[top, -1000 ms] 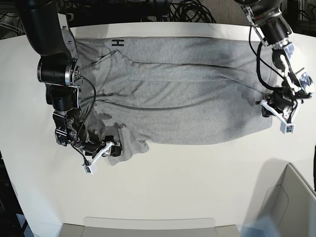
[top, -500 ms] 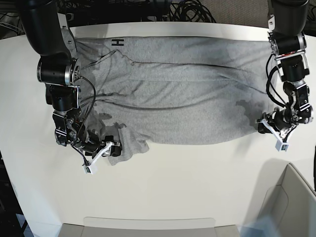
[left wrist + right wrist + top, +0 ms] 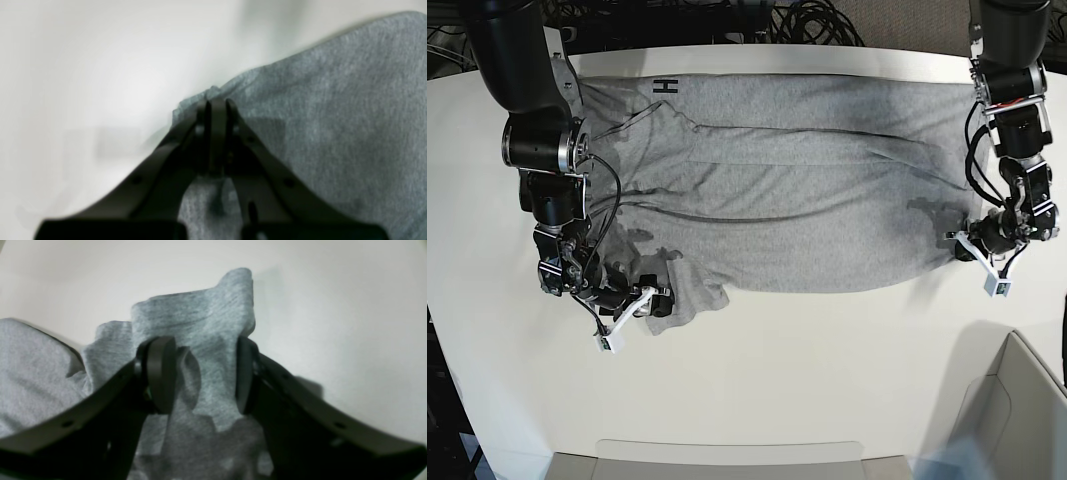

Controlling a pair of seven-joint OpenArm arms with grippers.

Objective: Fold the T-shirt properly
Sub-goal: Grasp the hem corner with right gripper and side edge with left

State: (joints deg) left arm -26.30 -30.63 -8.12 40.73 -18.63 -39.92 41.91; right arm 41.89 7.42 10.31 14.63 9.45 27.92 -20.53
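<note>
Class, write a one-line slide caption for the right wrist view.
Right gripper, jaws open, straddling a bunched corner of the grey T-shirt.

One heather-grey short-sleeved cotton T-shirt (image 3: 777,185) lies spread on one white desk (image 3: 757,370). Two black robot arms reach over it, each ending in one tool: the left tool (image 3: 961,247) and the right tool (image 3: 659,303). One pale open cardboard box (image 3: 1012,410) sits at the desk's corner.

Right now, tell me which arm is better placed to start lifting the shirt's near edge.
Left. The left gripper has its jaws shut on the T-shirt corner. The right gripper only straddles a bunched fold with jaws open, so it must close first.
</note>
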